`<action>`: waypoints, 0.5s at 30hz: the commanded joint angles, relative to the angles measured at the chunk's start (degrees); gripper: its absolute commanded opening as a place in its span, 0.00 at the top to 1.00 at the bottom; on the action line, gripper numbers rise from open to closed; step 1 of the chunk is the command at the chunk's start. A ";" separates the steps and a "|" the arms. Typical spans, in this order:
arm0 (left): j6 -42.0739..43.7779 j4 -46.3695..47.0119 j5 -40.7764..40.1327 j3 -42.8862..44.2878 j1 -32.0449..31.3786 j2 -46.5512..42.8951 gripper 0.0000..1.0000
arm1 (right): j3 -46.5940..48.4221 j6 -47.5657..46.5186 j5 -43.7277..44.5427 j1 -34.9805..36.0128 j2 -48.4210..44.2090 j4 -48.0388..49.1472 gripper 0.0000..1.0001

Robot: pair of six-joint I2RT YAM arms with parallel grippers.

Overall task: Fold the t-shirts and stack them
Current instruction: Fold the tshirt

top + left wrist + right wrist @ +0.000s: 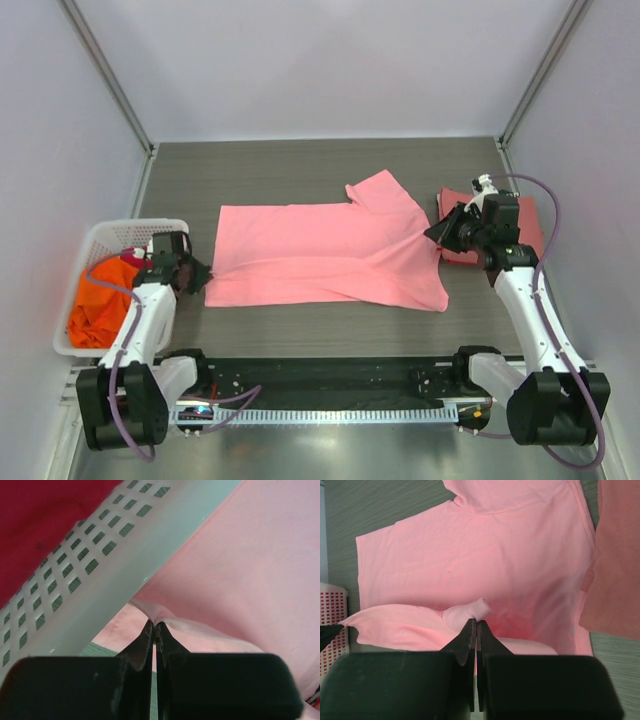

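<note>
A light pink t-shirt (320, 250) lies spread across the middle of the table, with one sleeve pointing toward the back. My left gripper (200, 275) is shut on a pinch of its left edge (155, 614), right beside the basket. My right gripper (432, 235) is shut on a bunched fold at the shirt's right side (470, 611), lifting it slightly. A darker salmon-red t-shirt (530, 225) lies folded at the right, partly hidden under the right arm. It shows again as the salmon-red t-shirt (617, 555) in the right wrist view. An orange t-shirt (95, 305) and a magenta one (130, 262) sit in the basket.
The white lattice basket (100, 232) stands at the table's left edge, and its wall (100, 580) runs close by the left fingers. Grey side walls enclose the table on three sides. The arm bases stand on a black rail (330, 380) at the near edge.
</note>
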 commanded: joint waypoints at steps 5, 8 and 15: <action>0.49 3.32 -4.23 4.69 -1.85 5.26 1.00 | 4.95 -2.32 3.19 0.00 2.51 2.35 0.99; 0.31 4.02 -4.50 5.05 -1.93 6.31 1.00 | 6.10 -2.85 3.37 0.09 4.35 2.35 0.99; -0.74 5.43 -5.72 6.80 -3.86 10.09 1.00 | 8.91 -3.29 4.51 0.00 9.45 2.70 0.99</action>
